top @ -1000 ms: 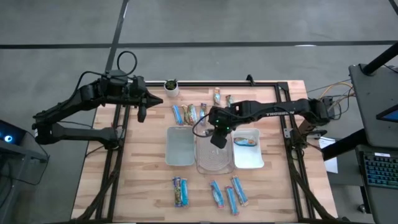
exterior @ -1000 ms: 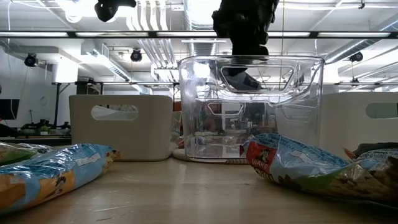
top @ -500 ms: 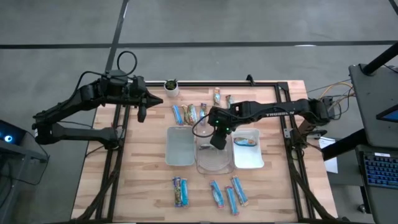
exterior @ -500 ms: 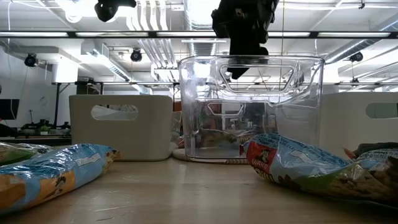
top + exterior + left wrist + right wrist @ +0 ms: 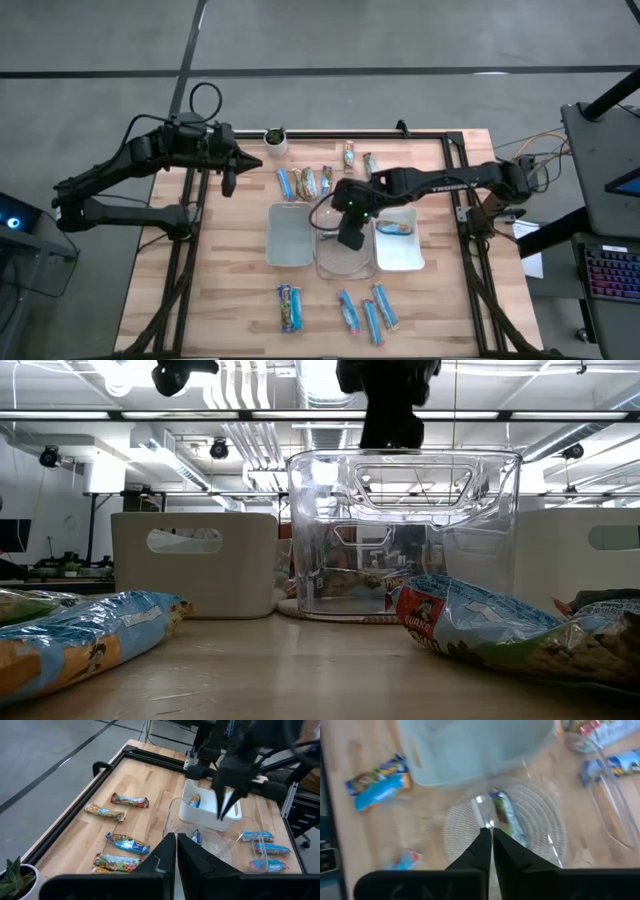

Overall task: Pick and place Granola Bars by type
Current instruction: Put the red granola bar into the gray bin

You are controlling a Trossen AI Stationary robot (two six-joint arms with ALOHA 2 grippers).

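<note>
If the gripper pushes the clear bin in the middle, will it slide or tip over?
The clear bin looks thin-walled and nearly empty, holding one green granola bar, so it is probably light. It would likely slide on the smooth wooden table. Being tall, a high push might tip it.

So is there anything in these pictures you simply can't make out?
- Left tray: low view shows only its wall, contents hidden.
- Wrapper print: bar in the clear tray is blurred in the right wrist view.
- Right end effector: low view cuts its arm off at the top edge.
- Plant pot: cut off in the left wrist view.
</note>
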